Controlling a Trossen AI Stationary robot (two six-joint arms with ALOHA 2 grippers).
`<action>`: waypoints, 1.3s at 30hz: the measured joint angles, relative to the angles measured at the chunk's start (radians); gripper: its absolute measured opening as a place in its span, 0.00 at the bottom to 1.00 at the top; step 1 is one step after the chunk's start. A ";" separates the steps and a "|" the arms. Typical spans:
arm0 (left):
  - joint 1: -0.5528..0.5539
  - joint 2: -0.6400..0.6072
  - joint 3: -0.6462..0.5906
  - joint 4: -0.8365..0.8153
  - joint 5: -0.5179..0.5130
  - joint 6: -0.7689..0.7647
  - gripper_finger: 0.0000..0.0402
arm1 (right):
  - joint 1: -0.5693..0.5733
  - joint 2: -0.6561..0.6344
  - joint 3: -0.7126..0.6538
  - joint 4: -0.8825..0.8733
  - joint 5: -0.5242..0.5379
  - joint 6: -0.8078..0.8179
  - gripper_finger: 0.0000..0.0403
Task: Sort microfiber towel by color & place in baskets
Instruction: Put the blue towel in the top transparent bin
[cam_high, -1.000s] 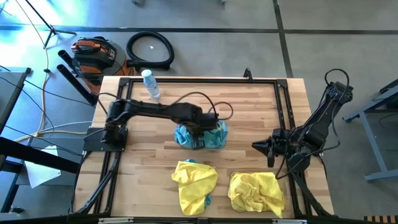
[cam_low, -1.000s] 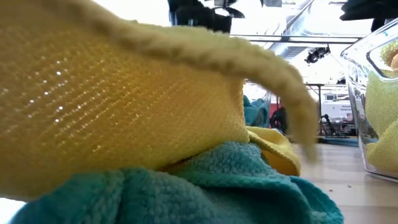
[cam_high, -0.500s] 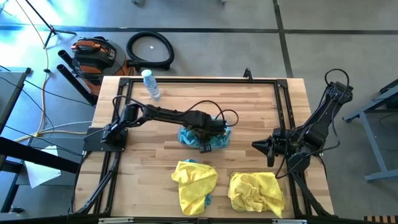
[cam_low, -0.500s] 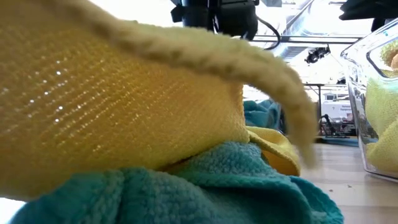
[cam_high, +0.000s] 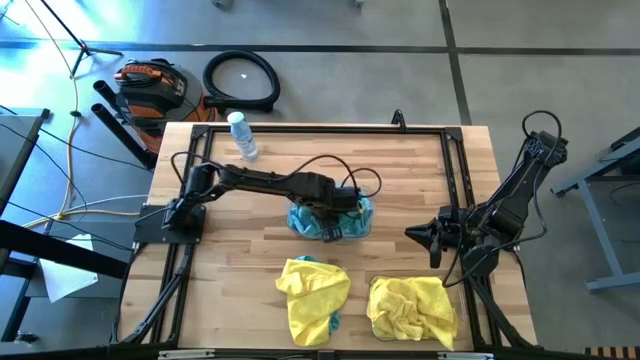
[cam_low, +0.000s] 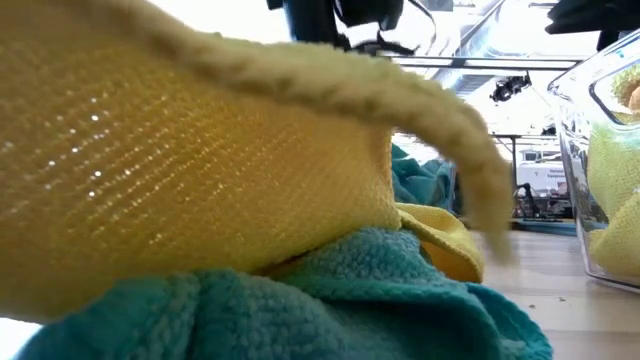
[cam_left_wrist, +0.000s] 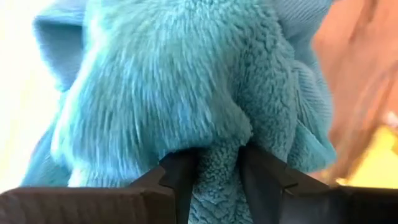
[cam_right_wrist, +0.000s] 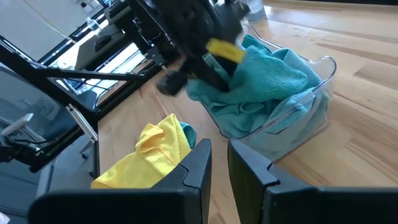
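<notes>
- A light wooden table (cam_high: 250, 245) with a black frame is seen from above, set on a grey floor where a coiled black hose (cam_high: 241, 79) and an orange-and-black case (cam_high: 150, 84) lie beyond its far edge.
- A clear plastic bottle (cam_high: 241, 136) is standing near the far left corner of the table.
- A clear basket (cam_right_wrist: 311, 102) at the middle of the table is filled with teal towels (cam_right_wrist: 267, 84), which rise above its rim.
- A second clear basket (cam_low: 600, 130) near the front right corner is filled with yellow towels (cam_high: 410, 308).
- Loose on the table, just left of that second basket, a yellow towel (cam_high: 312, 290) is draped over a teal towel (cam_high: 331, 322), of which only an edge shows in the high view.
- The left gripper (cam_left_wrist: 214, 180) is lowered into the middle basket, directly over the teal heap.
- In the left wrist view a fold of teal cloth is seen lying between the two fingers (cam_left_wrist: 180, 183), which stand slightly apart with the pile touching both; whether the fold is pinched cannot be told.
- The right gripper (cam_right_wrist: 217, 165) is held well above the table near its right edge, well apart from both baskets, pointed toward the middle one.
- Its fingers are nearly closed, with a narrow gap between them and nothing held.
</notes>
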 joint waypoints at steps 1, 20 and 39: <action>0.000 -0.014 0.000 -0.006 -0.004 -0.008 0.28 | 0.000 0.000 0.000 -0.001 0.000 0.000 0.11; 0.000 -0.158 0.002 0.195 -0.053 0.002 0.28 | 0.000 0.000 0.000 -0.004 0.000 0.000 0.11; 0.003 0.099 0.003 0.152 0.019 -0.027 0.28 | 0.000 0.000 0.000 -0.009 0.000 0.000 0.11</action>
